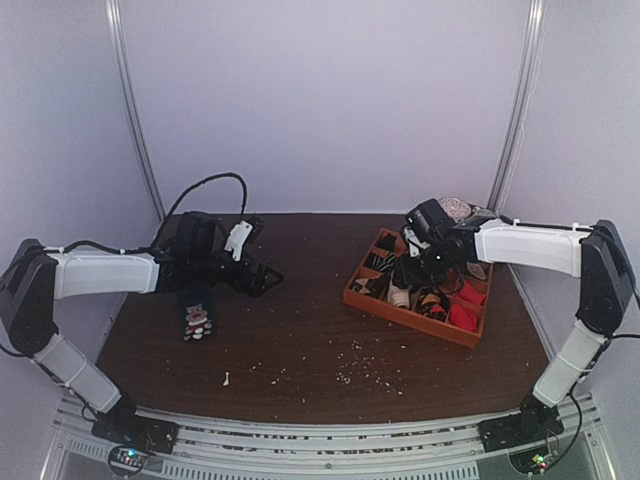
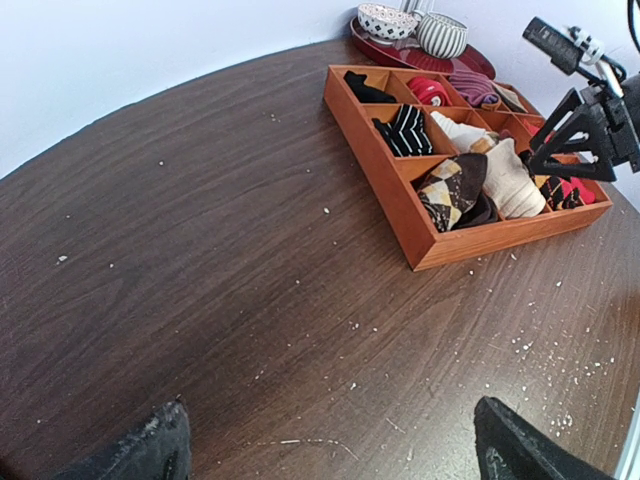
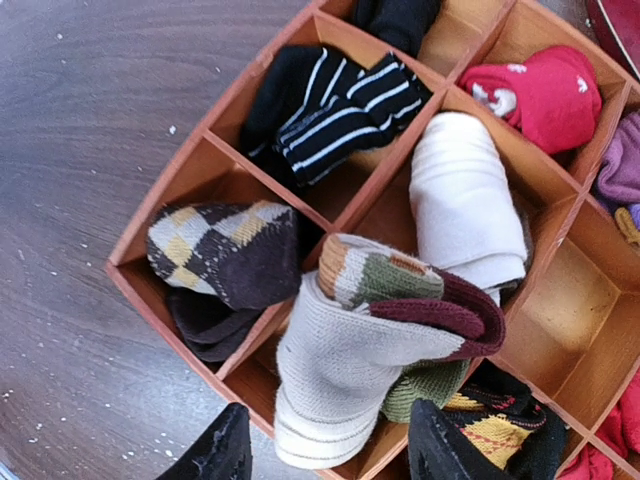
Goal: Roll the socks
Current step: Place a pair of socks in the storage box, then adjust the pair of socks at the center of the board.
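The socks (image 3: 350,370) are a rolled cream bundle with tan, green and dark-red bands. It stands in a near compartment of the wooden tray (image 3: 170,300) and leans over the divider. My right gripper (image 3: 330,450) hovers just above the bundle, open, with a black finger on each side and a gap on the left. From the left wrist view the socks (image 2: 508,178) show beside that gripper's black fingers (image 2: 572,140). My left gripper (image 2: 330,440) is open over bare table, far left of the tray (image 1: 400,312).
Other compartments hold an argyle bundle (image 3: 225,250), a black-and-white striped bundle (image 3: 330,105), a white roll (image 3: 460,200) and a red bundle (image 3: 545,95). A small dark sock (image 1: 197,318) lies under the left arm. Bowls (image 2: 420,30) stand behind the tray. Crumbs dot the table.
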`<state>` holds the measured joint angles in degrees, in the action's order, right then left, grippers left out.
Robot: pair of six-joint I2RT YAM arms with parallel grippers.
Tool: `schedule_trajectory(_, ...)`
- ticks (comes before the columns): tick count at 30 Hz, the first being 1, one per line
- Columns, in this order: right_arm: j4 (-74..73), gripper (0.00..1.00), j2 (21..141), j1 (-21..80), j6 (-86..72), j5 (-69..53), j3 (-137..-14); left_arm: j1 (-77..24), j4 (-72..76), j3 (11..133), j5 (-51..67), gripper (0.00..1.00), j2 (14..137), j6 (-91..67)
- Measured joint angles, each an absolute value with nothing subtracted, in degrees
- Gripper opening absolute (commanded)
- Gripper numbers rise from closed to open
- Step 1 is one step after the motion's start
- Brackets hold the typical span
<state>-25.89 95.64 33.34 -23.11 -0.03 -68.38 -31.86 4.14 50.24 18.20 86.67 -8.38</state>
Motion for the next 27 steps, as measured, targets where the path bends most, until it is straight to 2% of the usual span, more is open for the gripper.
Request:
schedule_trajectory(8, -24.69, 0.54, 95.18, 32.53, -24.23, -0.97, -68.38, -31.86, 4.12, 50.26, 18.17, 0.98, 86.67, -8.38)
schedule_trajectory(18, -19.81, 0.53, 100.22, 32.32, -25.96, -1.3, -67.44, -31.86, 4.12, 50.26, 18.22, 0.98, 86.67, -8.14)
schedule_trajectory(27, -20.38, 0.15, 104.95, 32.32, -25.28, -0.49, -70.35, -31.86, 3.81, 50.26, 18.22, 0.98, 86.67, -7.33)
